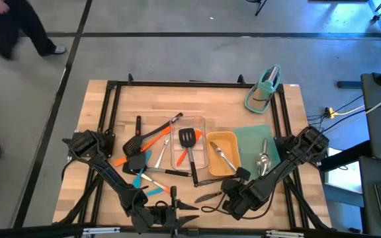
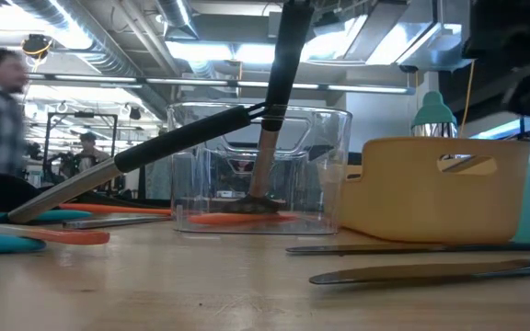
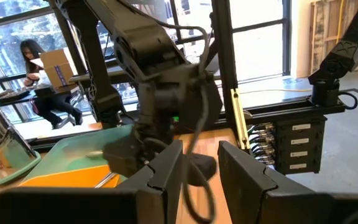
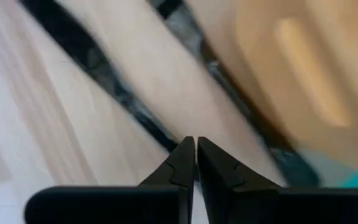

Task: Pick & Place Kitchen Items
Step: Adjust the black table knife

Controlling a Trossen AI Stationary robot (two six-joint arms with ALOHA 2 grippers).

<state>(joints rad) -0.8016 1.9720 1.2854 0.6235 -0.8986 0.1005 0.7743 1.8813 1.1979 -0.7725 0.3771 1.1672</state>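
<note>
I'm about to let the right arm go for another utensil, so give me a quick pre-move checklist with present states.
1. Right gripper empty: ok, fingers together with nothing between them.
2. Right gripper open enough to grasp: not ok, it is shut.
3. Left gripper out of the way: ok, at the table's near edge, fingers apart, holding nothing.
4. Yellow tray has room: ok, only a steel utensil lies in it.
5. Utensil within reach: ok, a black-handled utensil lies on the table beside the right gripper.
6. Exact alignment over that utensil: cannot tell.
</note>
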